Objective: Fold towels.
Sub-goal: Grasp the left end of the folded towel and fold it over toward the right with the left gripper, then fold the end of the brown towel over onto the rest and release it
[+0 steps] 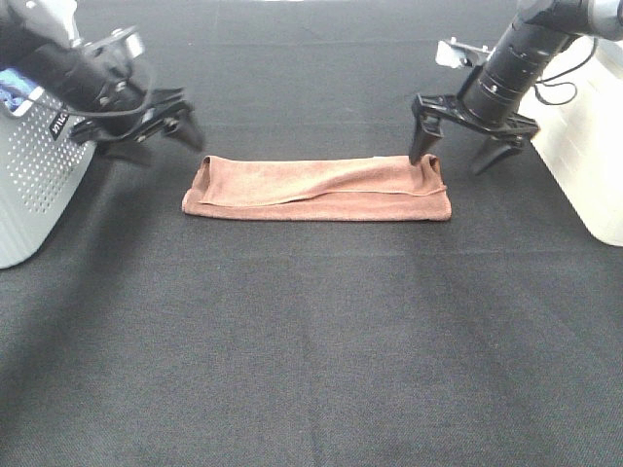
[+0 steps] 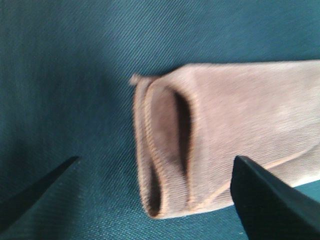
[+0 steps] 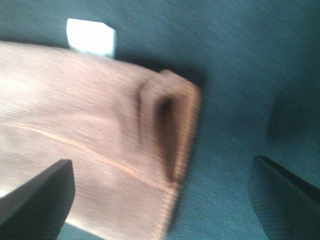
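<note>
Towel (image 1: 316, 190): reddish-brown, folded to a long strip, flat on the black table (image 1: 311, 370). Left gripper (image 1: 161, 144), right gripper (image 1: 450, 161): fingers spread, empty, one near each end. Risk (a judgement): a pinch catching only the top layer would pull the fold open.

My left gripper (image 1: 156, 136) sits in the upper left of the frame. It tilts down, with its two fingers spread wide. My right gripper (image 1: 450, 159) sits in the upper right, pointing down, fingers wide apart too.
</note>
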Controlling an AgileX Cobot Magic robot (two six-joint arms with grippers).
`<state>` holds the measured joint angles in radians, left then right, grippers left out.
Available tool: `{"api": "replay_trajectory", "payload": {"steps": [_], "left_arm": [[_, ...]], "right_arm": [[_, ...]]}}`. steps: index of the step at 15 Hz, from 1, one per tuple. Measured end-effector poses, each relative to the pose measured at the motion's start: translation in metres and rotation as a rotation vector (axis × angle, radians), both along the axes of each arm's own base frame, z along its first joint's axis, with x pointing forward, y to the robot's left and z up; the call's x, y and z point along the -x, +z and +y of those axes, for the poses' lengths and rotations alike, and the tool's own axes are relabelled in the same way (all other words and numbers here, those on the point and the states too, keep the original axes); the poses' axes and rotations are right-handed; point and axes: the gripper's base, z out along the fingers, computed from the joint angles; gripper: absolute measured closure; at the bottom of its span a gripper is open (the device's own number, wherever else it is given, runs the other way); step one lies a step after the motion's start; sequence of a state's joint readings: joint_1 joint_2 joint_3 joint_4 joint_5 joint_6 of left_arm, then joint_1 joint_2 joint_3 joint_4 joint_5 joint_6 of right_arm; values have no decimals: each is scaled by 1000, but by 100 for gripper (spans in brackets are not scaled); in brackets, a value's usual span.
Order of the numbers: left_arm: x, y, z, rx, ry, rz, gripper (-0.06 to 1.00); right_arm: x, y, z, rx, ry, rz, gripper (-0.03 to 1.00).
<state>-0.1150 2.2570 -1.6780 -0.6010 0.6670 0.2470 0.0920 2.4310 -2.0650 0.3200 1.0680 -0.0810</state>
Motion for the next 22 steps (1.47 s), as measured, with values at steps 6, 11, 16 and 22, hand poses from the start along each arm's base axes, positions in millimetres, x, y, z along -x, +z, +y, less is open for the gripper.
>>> {"api": "replay_trajectory", "payload": {"steps": [6, 11, 16, 22], "left_arm": [[-2, -33, -9, 92, 2, 61, 19], [-8, -45, -27, 129, -60, 58, 26], [-16, -39, -31, 135, -72, 31, 68], [-13, -42, -31, 111, -107, 50, 63]], "right_arm": [[-1, 0, -3, 35, 6, -12, 9], [-2, 0, -3, 36, 4, -19, 9], [-3, 0, -3, 36, 1, -30, 9], [-3, 0, -3, 37, 0, -35, 9]]}}
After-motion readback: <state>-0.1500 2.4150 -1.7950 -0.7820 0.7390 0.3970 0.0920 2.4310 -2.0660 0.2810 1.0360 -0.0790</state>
